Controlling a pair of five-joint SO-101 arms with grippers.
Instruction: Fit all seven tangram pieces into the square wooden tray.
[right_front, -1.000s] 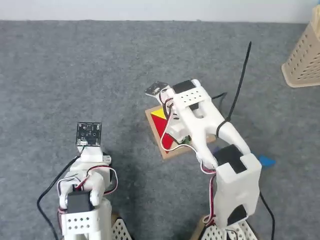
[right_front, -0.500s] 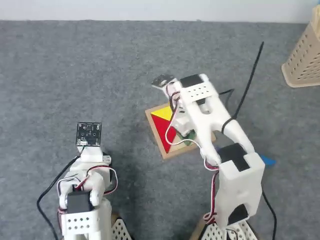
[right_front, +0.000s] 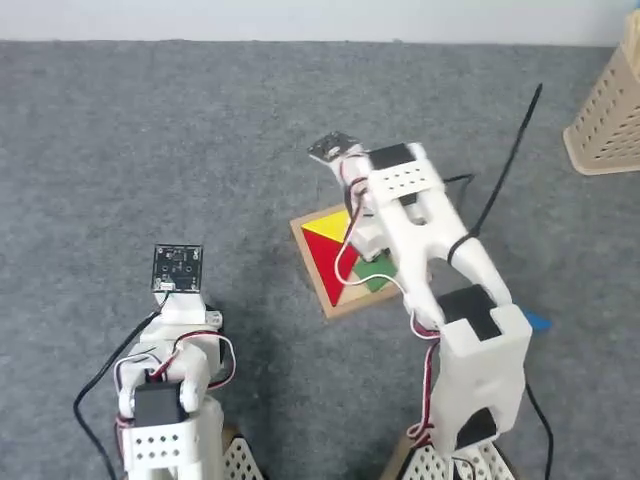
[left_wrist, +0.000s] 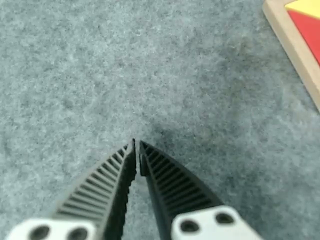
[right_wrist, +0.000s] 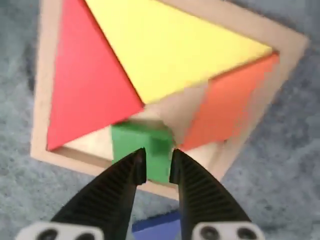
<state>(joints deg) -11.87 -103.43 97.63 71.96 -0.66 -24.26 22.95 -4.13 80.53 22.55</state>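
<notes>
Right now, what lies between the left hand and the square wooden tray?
Bare grey carpet separates left hand from square wooden tray, per left wrist view.

No readable text, label, number or sign appears on anything in these views.

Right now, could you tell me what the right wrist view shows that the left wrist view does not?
Only the right wrist view: the right claw, slightly open over a green piece; an orange piece; a blue piece outside the tray. Only the left wrist view: the left claw, shut above bare carpet. Both: the tray, its red triangle and yellow triangle, and the carpet.
</notes>
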